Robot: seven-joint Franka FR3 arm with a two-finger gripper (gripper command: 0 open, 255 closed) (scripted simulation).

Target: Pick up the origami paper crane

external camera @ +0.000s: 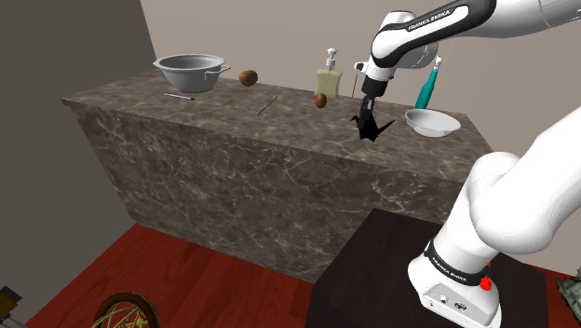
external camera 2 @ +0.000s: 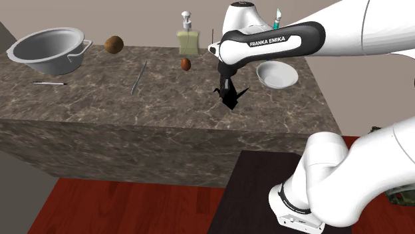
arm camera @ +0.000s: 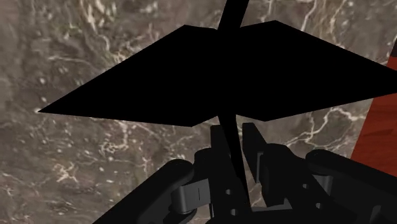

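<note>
The origami crane (external camera: pixel 372 127) (external camera 2: pixel 231 95) is drawn plain black, with its wings spread wide. It is over the dark marble counter (external camera: pixel 233 121) (external camera 2: pixel 100 100), near the front edge; I cannot tell whether it still touches the top. My black gripper (external camera: pixel 366 111) (external camera 2: pixel 227 82) comes down from above and is shut on it. In the wrist view the two fingers (arm camera: pixel 218 139) clasp a thin upright fold of the crane (arm camera: pixel 216 70) at the gripper (arm camera: pixel 232 132), and the wings hide much of the counter beneath.
On the counter stand a grey two-handled pot (external camera: pixel 191 72), two brown egg-shaped things (external camera: pixel 248 77) (external camera: pixel 320 100), a soap dispenser (external camera: pixel 330 79), a white bowl (external camera: pixel 432 123), a teal bottle (external camera: pixel 426 88) and a thin utensil (external camera: pixel 267 105). The dark stand (external camera: pixel 372 280) sits below on a red wooden floor.
</note>
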